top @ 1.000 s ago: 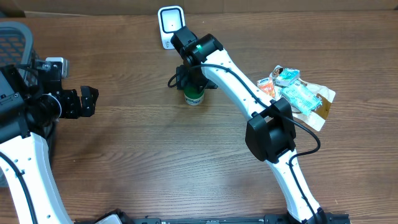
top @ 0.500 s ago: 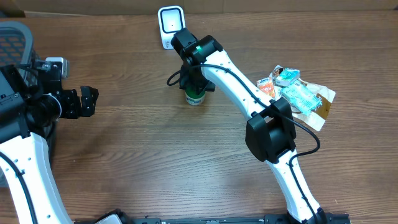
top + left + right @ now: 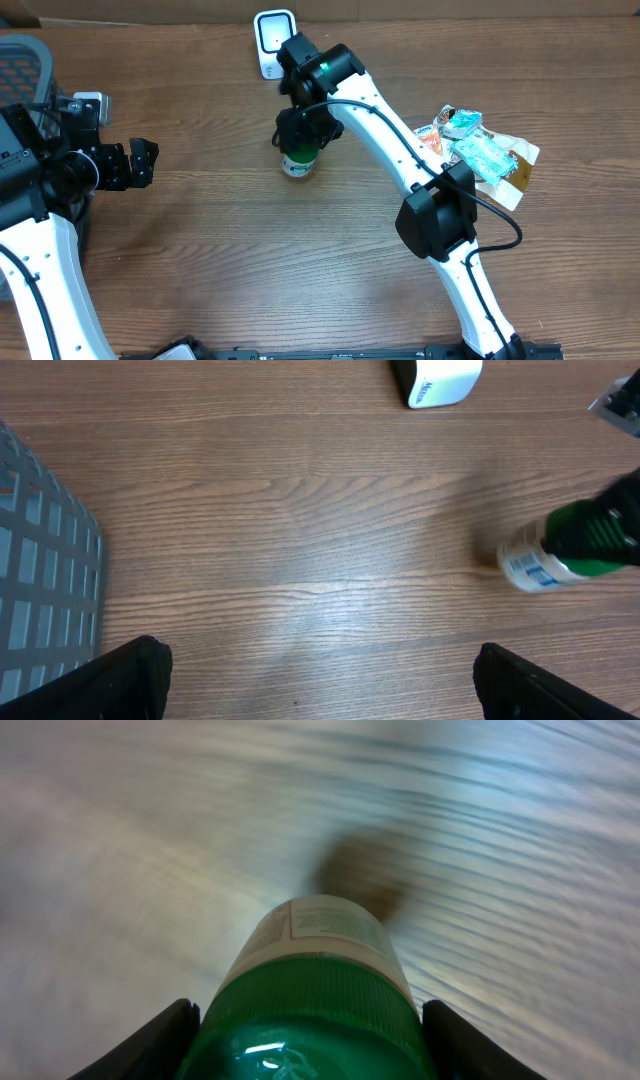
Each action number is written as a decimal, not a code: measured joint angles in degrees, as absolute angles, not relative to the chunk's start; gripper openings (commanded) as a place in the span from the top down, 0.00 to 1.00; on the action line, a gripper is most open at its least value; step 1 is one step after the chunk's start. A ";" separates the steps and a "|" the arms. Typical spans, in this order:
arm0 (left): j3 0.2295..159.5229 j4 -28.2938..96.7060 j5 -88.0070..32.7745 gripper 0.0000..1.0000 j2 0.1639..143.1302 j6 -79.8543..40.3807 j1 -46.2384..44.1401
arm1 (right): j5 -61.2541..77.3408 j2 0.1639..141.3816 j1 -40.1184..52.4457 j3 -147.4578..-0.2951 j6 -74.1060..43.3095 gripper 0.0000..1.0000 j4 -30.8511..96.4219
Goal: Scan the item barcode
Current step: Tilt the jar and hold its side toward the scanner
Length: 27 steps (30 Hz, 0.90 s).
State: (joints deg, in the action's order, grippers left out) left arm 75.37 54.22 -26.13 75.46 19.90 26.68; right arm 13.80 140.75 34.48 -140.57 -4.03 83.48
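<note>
R gripper [image 3: 300,138] clamps green-capped bottle [image 3: 297,165], prob. lifted; label print unreadable; L gripper [image 3: 320,655] wide open, empty; open wood tabletop [image 3: 220,230] between them.

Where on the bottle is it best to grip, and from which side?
Grip the bottle by its green cap, from the cap end, one finger on each side. It is round, and this leaves the label uncovered for the scanner.
</note>
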 measured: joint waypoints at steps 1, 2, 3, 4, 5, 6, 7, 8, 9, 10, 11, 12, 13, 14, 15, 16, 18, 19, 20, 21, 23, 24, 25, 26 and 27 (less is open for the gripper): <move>75.37 54.22 -26.15 0.01 75.46 19.90 26.68 | 16.05 140.38 34.48 -140.57 0.47 0.44 84.29; 75.37 54.22 -26.13 0.00 75.46 19.90 26.68 | 17.69 140.03 34.48 -140.57 3.90 0.44 85.19; 75.37 54.22 -26.13 0.00 75.46 19.90 26.68 | 19.88 139.57 34.46 -140.57 8.54 0.44 86.39; 75.37 54.22 -26.15 0.00 75.46 19.90 26.68 | 21.85 139.11 34.44 -140.57 12.32 0.44 87.46; 75.37 54.22 -26.15 0.00 75.46 19.90 26.68 | 23.27 138.78 34.39 -140.59 15.00 0.44 88.25; 75.37 54.22 -26.15 0.00 75.46 19.90 26.68 | 25.15 138.45 34.26 -140.59 17.82 0.44 89.19; 75.37 54.22 -26.15 0.00 75.46 19.90 26.68 | 26.92 138.12 34.11 -140.59 20.25 0.44 89.95; 75.37 54.22 -26.15 0.00 75.46 19.90 26.68 | 28.77 137.88 33.82 -140.59 22.39 0.45 90.59; 75.37 54.22 -26.15 0.00 75.46 19.90 26.68 | 31.05 137.69 33.39 -140.62 24.27 0.45 91.13; 75.37 54.22 -26.15 0.00 75.46 19.90 26.68 | 33.10 137.51 32.88 -140.62 25.65 0.45 91.44; 75.37 54.22 -26.15 0.01 75.46 19.90 26.68 | 35.48 137.43 32.21 -140.64 26.89 0.46 91.72; 75.37 54.22 -26.15 0.00 75.46 19.90 26.68 | 37.58 137.40 31.51 -140.64 27.68 0.45 92.01; 75.37 54.22 -26.15 0.01 75.46 19.90 26.68 | 40.10 137.38 30.59 -140.64 28.49 0.45 92.49; 75.37 54.22 -26.13 0.01 75.46 19.90 26.68 | 42.17 137.38 29.74 -140.64 28.99 0.46 92.86; 75.37 54.22 -26.15 0.01 75.46 19.90 26.68 | 44.25 137.38 28.80 -140.64 29.41 0.45 93.19; 75.37 54.22 -26.15 0.00 75.46 19.90 26.68 | 46.61 137.38 27.70 -140.64 29.80 0.45 93.45; 75.37 54.22 -26.13 0.00 75.46 19.90 26.68 | 52.03 137.38 25.19 -140.64 30.24 0.46 94.28; 75.37 54.22 -26.15 0.00 75.46 19.90 26.68 | 54.15 137.38 24.16 -140.64 30.35 0.45 94.56; 75.37 54.22 -26.15 0.01 75.46 19.90 26.68 | 57.32 137.38 22.63 -140.64 30.48 0.46 94.94; 75.37 54.22 -26.15 0.01 75.46 19.90 26.68 | 59.86 137.38 21.43 -140.64 30.57 0.46 95.31; 75.37 54.22 -26.15 0.00 75.46 19.90 26.68 | 64.49 137.38 19.11 -140.68 30.68 0.46 96.20; 75.37 54.22 -26.15 0.00 75.46 19.90 26.68 | 66.81 137.36 17.82 -140.73 30.68 0.46 96.57; 75.37 54.22 -26.13 0.00 75.46 19.90 26.68 | 68.71 137.36 16.73 -140.81 30.70 0.46 96.84; 75.37 54.22 -26.13 0.00 75.46 19.90 26.68 | 70.37 137.32 15.62 -140.90 30.61 0.46 96.92; 75.37 54.22 -26.15 0.00 75.46 19.90 26.68 | 71.66 137.25 14.72 -140.94 30.52 0.46 96.92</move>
